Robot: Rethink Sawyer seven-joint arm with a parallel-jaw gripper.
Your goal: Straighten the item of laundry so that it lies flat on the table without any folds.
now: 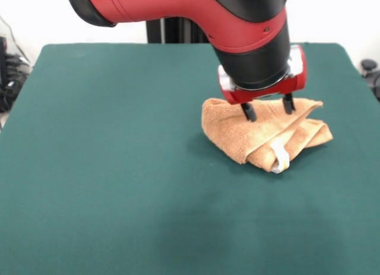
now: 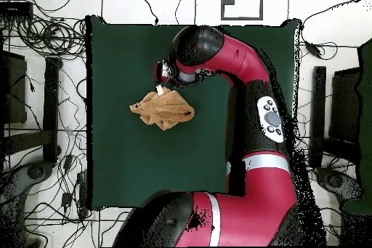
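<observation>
Toward desk's right side, nearer far edge in front view: towel bunched, layers folded over, white label at near tip. Gripper high up beside heap, off its label side, fingers parted, tips well above towel, nothing clamped; too high and off to the side for pinching upper layer for unfolding.

Overhead view: towel crumpled, well clear of all edges. Gripper at heap's edge; spread unreadable. Flattening not yet achieved.
</observation>
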